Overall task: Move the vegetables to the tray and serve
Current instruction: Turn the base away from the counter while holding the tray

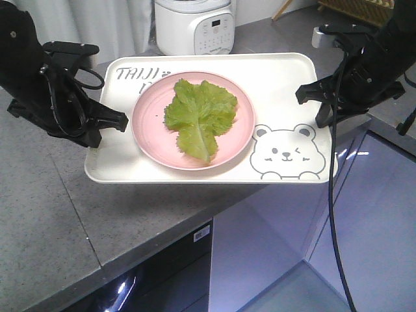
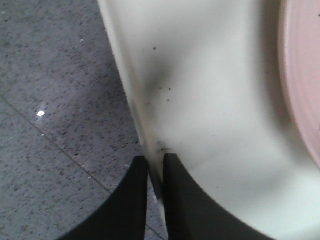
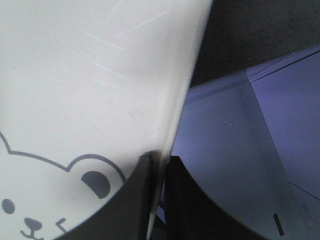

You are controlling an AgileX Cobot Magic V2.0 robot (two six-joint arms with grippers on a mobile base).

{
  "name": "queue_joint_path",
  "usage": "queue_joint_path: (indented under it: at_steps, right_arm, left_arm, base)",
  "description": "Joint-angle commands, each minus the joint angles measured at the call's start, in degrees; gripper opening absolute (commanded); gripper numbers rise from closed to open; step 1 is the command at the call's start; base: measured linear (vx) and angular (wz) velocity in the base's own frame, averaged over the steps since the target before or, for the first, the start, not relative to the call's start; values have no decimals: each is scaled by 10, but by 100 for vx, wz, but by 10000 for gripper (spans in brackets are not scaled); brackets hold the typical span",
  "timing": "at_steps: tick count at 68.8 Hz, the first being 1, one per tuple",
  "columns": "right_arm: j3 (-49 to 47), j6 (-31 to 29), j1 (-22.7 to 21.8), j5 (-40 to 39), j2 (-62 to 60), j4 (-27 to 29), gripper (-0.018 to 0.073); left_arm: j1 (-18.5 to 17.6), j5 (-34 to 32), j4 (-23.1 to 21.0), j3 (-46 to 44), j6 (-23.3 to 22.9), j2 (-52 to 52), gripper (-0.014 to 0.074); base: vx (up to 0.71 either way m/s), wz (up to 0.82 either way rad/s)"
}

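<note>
Tray (image 1: 279,84) lettering (image 1: 140,73) partly hidden by pink plate (image 1: 146,114) holding lettuce leaf (image 1: 198,114).

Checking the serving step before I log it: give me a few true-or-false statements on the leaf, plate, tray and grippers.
1. The lettuce leaf lies on the pink plate. True.
2. The left gripper and right gripper each pinch the tray by its rim. True.
3. The pink plate stands on the counter beside the tray. False: it stands on the tray.
4. The bear drawing is at the left gripper's end. False: the bear drawing is at the right gripper's end.
</note>
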Motion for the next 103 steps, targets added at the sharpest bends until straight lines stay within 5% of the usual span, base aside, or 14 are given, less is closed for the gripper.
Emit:
queue_joint_path:
  at_steps: [1, 103]
  right_arm:
    - [-16, -25, 8, 11, -34, 55, -10]
    - [-16, -25, 8, 11, -34, 55, -10]
  left_arm:
    - [-11, -43, -51, -17, 15, -29, -6]
    - [-11, -43, -51, -17, 15, -29, -6]
  base:
    - [-2, -30]
    - [-2, -32]
